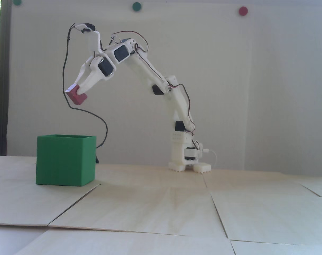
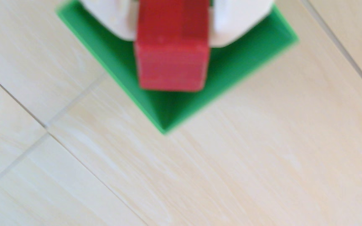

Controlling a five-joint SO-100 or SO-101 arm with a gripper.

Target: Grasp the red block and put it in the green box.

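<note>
Red block gripped, above green box

Fixed view: box stood on the table, left of the arm's base. Block hung above the box, between the gripper fingers.

The arm is built of white printed links with black servo housings at each joint. Thin red and black wires run along the links, and a black cable hangs from the wrist. The gripper has tapered white fingers.
</note>
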